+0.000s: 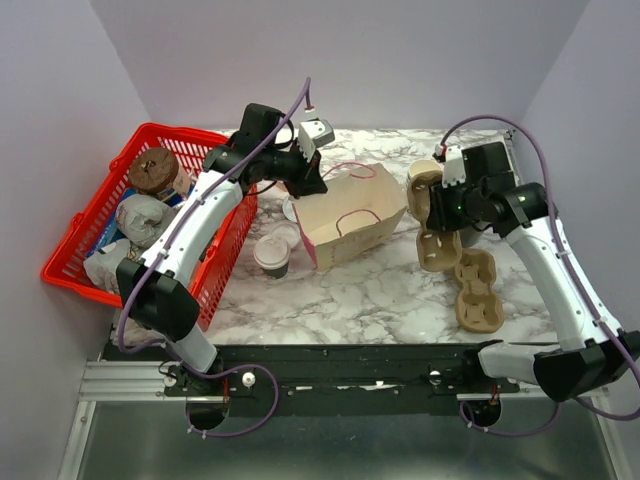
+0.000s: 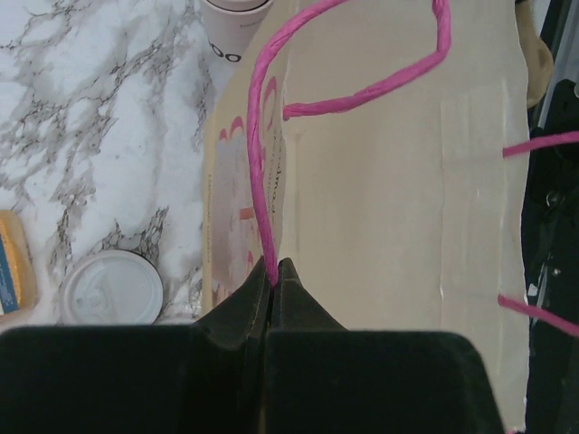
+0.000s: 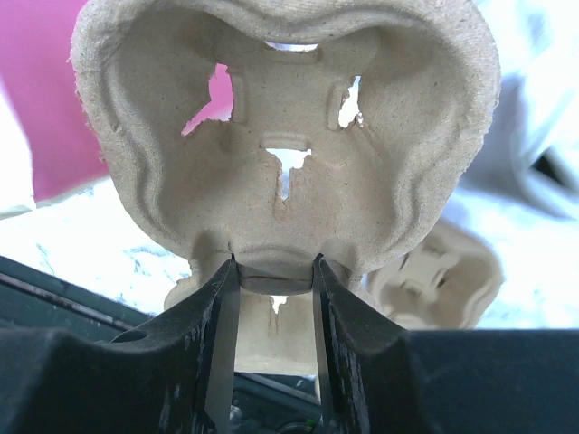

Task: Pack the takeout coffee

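The takeout coffee (image 1: pixel 271 255) (image 2: pixel 237 14), a small cream cup with a dark brown lower band, stands on the marble by the near left corner of the brown paper bag (image 1: pixel 345 222) (image 2: pixel 398 208). The bag lies tilted, and my left gripper (image 1: pixel 308 185) (image 2: pixel 274 267) is shut on its pink handle (image 2: pixel 262 145). A loose white lid (image 1: pixel 289 210) (image 2: pixel 110 287) lies left of the bag. My right gripper (image 1: pixel 440 205) (image 3: pixel 274 271) is shut on the narrow middle of a pulp cup carrier (image 1: pixel 425 195) (image 3: pixel 285 136), held up just right of the bag.
A red basket (image 1: pixel 75 245) with wrapped food and a brown-topped cup sits at the far left. One more pulp carrier lies on the marble at the right, below my right gripper. Walls close in on three sides.
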Motion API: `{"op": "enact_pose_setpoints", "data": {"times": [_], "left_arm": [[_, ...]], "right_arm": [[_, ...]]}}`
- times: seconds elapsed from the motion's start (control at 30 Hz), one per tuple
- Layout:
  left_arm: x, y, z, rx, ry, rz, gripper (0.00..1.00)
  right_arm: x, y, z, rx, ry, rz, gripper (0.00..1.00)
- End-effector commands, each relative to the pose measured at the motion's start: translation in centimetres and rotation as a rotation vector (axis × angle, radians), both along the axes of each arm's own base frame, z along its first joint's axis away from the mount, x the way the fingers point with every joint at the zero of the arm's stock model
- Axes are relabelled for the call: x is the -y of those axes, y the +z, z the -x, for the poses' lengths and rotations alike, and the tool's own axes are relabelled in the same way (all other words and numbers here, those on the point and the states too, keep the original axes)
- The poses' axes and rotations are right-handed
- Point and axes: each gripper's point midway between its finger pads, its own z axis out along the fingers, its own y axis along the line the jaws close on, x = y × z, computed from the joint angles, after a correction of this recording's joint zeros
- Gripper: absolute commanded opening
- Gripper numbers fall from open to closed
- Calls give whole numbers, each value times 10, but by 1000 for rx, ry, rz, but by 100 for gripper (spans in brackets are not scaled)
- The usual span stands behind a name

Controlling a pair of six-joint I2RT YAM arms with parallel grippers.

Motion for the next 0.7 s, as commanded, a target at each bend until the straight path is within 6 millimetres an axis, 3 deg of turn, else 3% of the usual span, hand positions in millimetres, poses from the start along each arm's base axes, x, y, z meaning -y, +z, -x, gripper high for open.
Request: {"op": "enact_pose_setpoints", "data": {"times": [0.0,0.07,0.13,0.23,0.33,0.4,0.5,0.6,0.67], "left_arm": [[-1,8,-6,91,-40,-44,0],[3,16,-8,124,-56,-58,0],[11,10,-9,119,-82,-82,0],[19,14,-14,144,-89,-106,0],[24,18,-18,160,-95,-113,0],[27,18,-17,159,-105,-116,0],[31,16,-14,144,-115,-112,0],[35,13,-10,117,-132,-99,0],[36,14,-5,105,-147,-91,0]], "right_arm": [[-8,44,-14,166,101,-7,1],[-11,74,-28,282,129,-12,1],[-19,101,-38,372,170,-31,1],[-35,151,-43,533,268,-86,1],[-64,199,-26,693,483,-177,1],[-83,221,-2,778,659,-234,0],[-97,237,24,864,839,-276,0],[-107,234,42,922,990,-272,1],[-114,220,47,963,1087,-227,0]]}}
